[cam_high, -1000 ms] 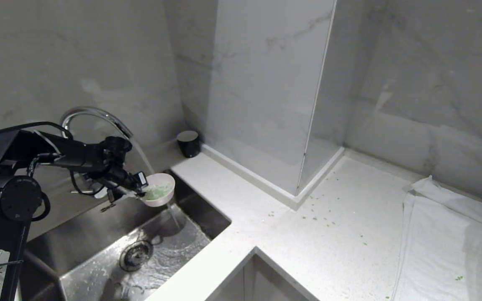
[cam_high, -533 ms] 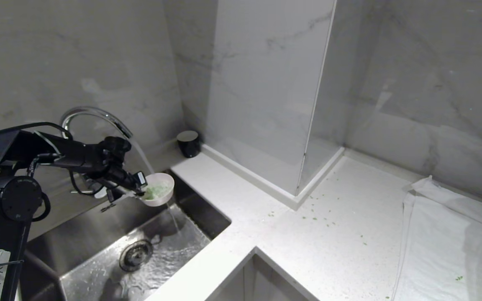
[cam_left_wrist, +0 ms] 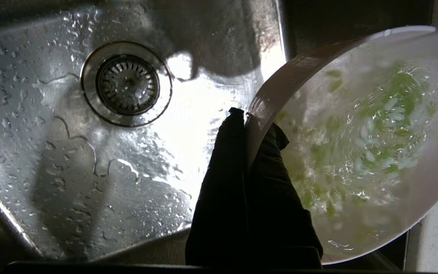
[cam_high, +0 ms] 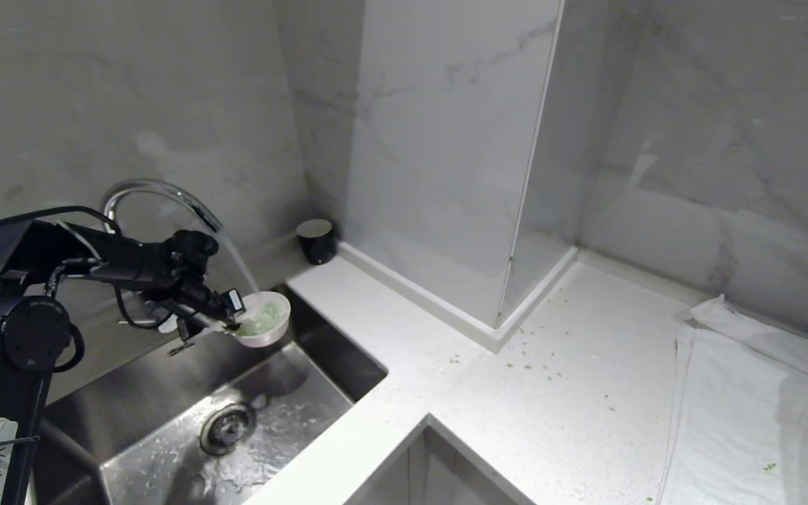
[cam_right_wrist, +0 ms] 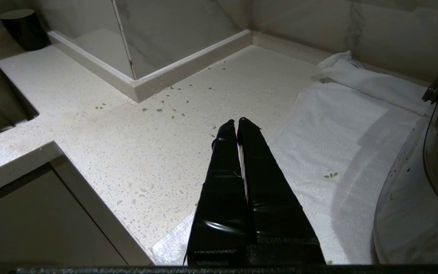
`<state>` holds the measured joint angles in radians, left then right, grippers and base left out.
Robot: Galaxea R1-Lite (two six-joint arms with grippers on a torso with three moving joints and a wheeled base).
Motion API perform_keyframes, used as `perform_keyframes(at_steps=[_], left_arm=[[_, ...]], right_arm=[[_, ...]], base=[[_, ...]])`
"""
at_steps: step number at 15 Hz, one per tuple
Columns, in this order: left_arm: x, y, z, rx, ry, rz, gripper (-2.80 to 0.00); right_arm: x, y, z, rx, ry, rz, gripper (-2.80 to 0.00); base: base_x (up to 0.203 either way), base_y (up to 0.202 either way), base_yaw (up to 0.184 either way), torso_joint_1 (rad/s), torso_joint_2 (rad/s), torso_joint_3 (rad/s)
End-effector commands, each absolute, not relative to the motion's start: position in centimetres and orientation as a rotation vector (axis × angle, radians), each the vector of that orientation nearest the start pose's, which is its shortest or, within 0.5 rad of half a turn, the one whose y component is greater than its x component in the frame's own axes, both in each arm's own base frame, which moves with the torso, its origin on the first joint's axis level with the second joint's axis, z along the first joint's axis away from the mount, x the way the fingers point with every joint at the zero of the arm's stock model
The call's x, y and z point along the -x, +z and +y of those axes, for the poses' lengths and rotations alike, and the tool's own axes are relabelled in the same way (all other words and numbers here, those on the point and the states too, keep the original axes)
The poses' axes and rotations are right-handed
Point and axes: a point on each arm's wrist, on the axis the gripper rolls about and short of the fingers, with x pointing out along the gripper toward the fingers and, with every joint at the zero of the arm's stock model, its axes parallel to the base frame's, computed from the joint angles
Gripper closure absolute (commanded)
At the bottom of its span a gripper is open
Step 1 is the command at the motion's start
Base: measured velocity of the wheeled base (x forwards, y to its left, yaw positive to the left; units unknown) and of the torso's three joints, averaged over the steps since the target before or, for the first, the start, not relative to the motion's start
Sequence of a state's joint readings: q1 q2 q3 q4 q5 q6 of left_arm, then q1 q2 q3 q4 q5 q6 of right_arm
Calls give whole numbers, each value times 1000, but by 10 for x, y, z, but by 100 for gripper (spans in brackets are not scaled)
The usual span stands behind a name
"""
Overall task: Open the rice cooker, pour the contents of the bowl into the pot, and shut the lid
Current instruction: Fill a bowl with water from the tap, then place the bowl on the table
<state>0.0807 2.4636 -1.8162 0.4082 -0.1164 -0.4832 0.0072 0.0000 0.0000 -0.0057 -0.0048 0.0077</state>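
One small pale pink bowl (cam_high: 264,319) is the thing in hand, held out over the steel sink (cam_high: 165,414) under a stream of water from the curved faucet (cam_high: 155,193), and it looks light in itself but heavier than it seems, being partly filled with water and the contents (cam_left_wrist: 375,129), loose green bits swirling in it. I judge it stiff and smooth, and wet all over, so slippery at the rim; tipped or jolted, it would likely slop water and greens out. The rim is the only ready place to take it, and a hold there leaves the bowl hanging off to one side, apt to swing or slide. The left pincer (cam_left_wrist: 247,121) is pinched narrow on exactly that spot, one finger inside the wall and one outside, with the bowl's rim (cam_left_wrist: 280,83) clamped between them above the drain (cam_left_wrist: 126,83). The right pincer (cam_right_wrist: 236,123) hangs idle above the desk (cam_right_wrist: 135,144), fingers pressed together on nothing, near a white towel (cam_right_wrist: 329,129). Stray green bits lie scattered on the desk. No rice cooker can be clearly made out.
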Motion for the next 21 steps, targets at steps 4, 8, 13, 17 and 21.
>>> perform_keyframes(at_steps=[4, 8, 13, 17, 21], left_arm=[[-454, 57, 15, 527, 193, 1119, 0], [-448, 62, 2, 514, 171, 1131, 0], [-441, 72, -30, 499, 115, 1141, 0], [-437, 75, -66, 472, 54, 1153, 0], [-430, 82, -107, 446, -14, 1161, 0]], right_arm=[[23, 76, 0, -8, 3, -5, 0], [23, 76, 0, -8, 3, -4, 0], [23, 76, 0, -8, 3, -5, 0], [23, 76, 0, -8, 3, -5, 0], [23, 76, 0, -8, 3, -5, 0]], base=[[0, 0, 0, 0, 0, 0], [0, 0, 0, 0, 0, 0], [0, 0, 0, 0, 0, 0], [0, 0, 0, 0, 0, 0], [0, 0, 0, 0, 0, 0]])
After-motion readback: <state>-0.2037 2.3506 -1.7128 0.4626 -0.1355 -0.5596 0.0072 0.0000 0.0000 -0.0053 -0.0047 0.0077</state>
